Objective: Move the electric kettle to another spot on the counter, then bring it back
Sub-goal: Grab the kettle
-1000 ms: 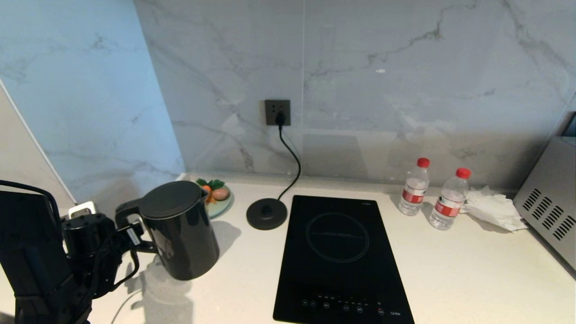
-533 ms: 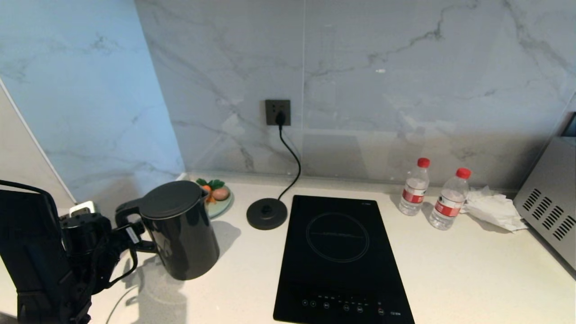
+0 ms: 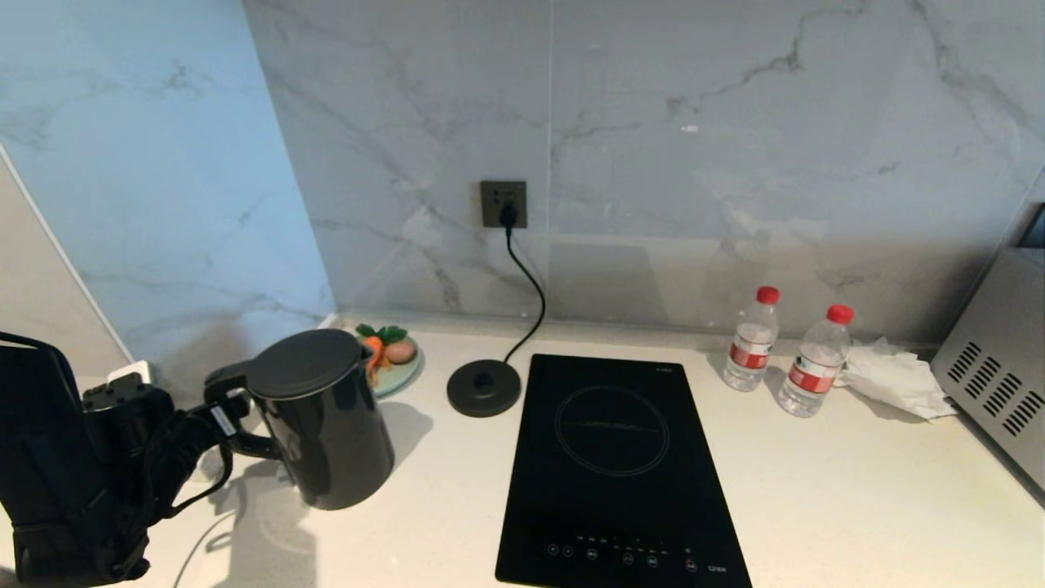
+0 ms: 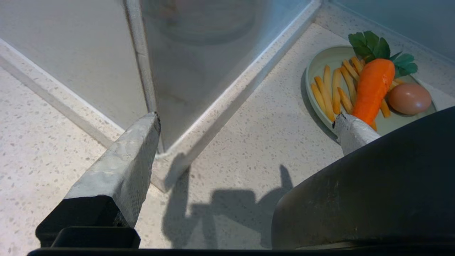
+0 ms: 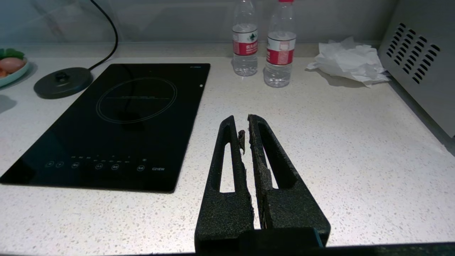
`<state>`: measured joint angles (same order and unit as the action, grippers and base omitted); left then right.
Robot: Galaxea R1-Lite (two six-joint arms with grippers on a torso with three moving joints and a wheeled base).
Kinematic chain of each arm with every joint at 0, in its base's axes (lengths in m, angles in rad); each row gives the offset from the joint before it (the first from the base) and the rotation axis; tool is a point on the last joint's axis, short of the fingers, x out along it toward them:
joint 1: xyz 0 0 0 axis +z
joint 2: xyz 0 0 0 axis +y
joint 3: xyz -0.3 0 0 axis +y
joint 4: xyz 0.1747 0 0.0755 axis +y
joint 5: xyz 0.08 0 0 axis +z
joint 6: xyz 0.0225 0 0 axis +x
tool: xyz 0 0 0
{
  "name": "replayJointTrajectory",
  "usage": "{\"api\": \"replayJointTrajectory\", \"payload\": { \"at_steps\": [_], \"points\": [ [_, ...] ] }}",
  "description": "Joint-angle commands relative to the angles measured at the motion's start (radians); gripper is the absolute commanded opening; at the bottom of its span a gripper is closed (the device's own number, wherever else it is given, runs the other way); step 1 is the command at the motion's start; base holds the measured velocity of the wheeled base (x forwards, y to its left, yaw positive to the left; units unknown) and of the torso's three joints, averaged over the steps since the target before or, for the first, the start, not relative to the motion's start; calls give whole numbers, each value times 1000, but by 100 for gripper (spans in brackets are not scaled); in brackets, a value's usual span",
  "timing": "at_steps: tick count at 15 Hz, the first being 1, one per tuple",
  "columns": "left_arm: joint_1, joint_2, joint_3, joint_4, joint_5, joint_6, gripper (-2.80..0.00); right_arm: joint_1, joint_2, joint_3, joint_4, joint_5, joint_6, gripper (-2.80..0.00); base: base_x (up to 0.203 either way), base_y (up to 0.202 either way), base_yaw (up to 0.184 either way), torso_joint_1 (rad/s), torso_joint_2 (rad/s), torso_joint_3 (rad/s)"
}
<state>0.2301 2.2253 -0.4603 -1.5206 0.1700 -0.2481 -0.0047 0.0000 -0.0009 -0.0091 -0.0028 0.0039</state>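
Standing spread at the electric kettle (image 3: 322, 416) handle, left tool (image 4: 245, 122) gripping nothing, leaving it upright on the counter (image 3: 816, 498) off its base disc (image 3: 483, 387); right tool (image 5: 246, 124) resting pressed together

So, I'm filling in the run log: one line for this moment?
left gripper: open beside electric kettle handle | kettle: upright on counter, off base disc | right gripper: shut, idle
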Motion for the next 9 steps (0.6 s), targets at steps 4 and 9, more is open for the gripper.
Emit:
{"api": "replayJointTrajectory", "payload": {
  "at_steps": [4,9],
  "points": [
    [5,13,-14,-9,-3,-2,0,0,0,0,-1,0,-1,-280,0,0,0,0,0,0],
    [-18,7,-3,-9,-1,-1,0,0,0,1,-2,1,-1,-280,0,0,0,0,0,0]
  ]
}}
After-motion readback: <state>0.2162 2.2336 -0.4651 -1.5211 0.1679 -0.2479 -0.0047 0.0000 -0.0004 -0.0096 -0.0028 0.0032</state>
